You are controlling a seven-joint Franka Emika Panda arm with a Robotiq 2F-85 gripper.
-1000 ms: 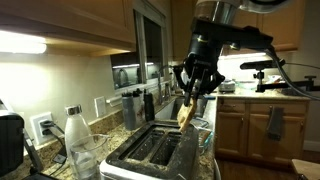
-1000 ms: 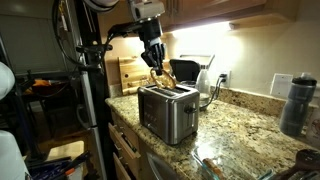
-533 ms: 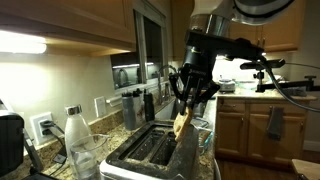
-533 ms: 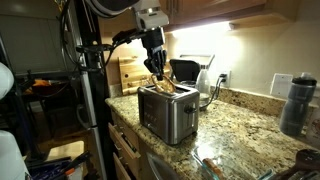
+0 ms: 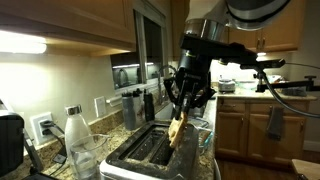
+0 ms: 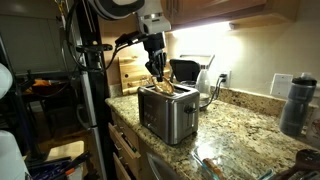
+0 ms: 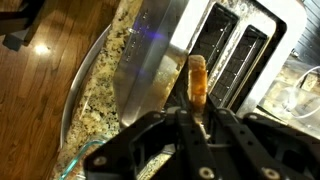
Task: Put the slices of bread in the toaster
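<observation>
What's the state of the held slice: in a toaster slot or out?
Partly in. The slice hangs on edge from the shut gripper over the toaster, its lower end in a slot.

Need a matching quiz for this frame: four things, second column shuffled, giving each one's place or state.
Things:
1. slice of bread
2. toaster
3. glass bottle
4. gripper

Place or state:
A. silver, stands on the granite counter with its slots facing up
B. shut, above the toaster
C. hangs from the gripper, over the toaster's top
D. clear with a white cap, stands beside the toaster

Pairs: 1-C, 2-A, 3-D, 4-B
</observation>
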